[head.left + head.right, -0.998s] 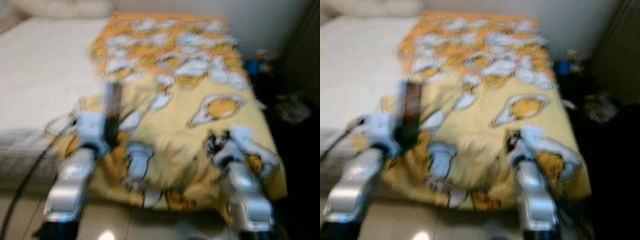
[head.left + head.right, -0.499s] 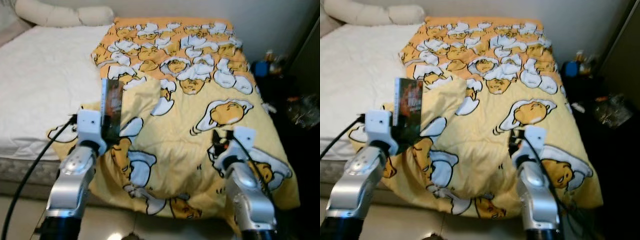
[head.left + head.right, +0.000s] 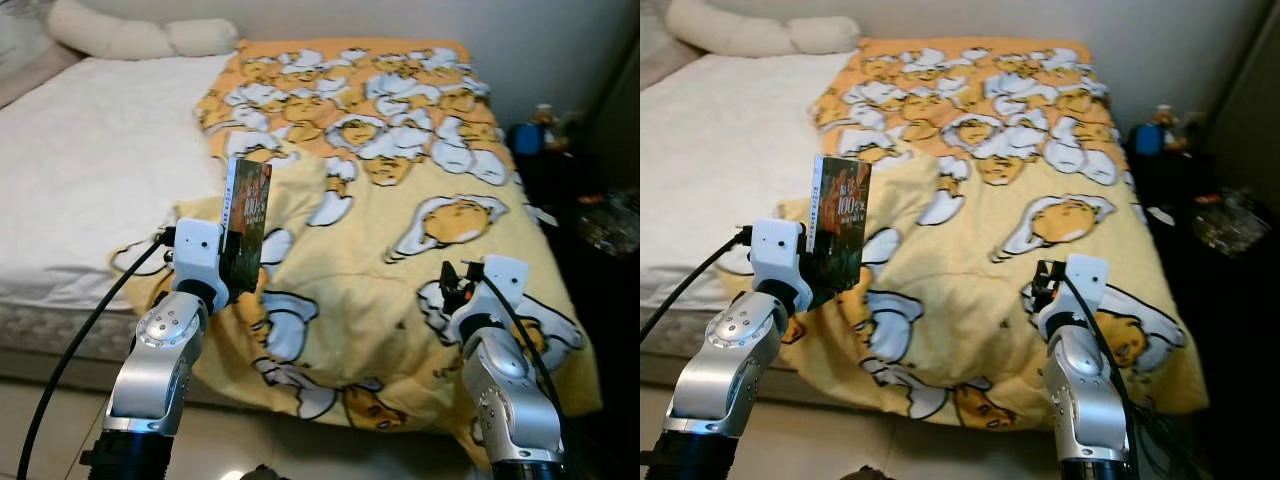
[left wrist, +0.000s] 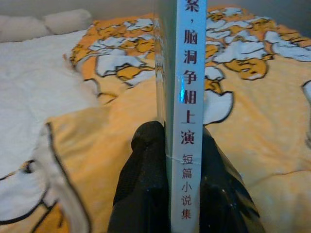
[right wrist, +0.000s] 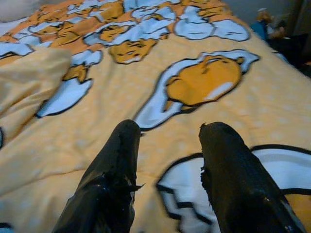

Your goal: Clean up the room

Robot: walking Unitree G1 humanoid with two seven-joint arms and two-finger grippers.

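- Above the blanket [image 3: 400, 200] on the bed [image 3: 90, 170]: left gripper [image 4: 170, 160] clamping an upright book [image 3: 838, 222].
- Right gripper [image 5: 170, 145] spread, holding nothing, over the blanket.

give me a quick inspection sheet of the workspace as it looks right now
surface: bed with a bare white mattress on the robot's left, and a yellow egg-print blanket rumpled over its right half and foot
job's things: book held upright, spine towards the left wrist camera
clutter: small items on the dark floor right of the bed, too dim to name
grippers: left hand shut on the book above the blanket's near-left corner; right hand open and holding nothing, over the blanket
cables: black cable running from the left wrist down past the bed edge
surroundings: white pillows at the head of the bed, plain wall behind
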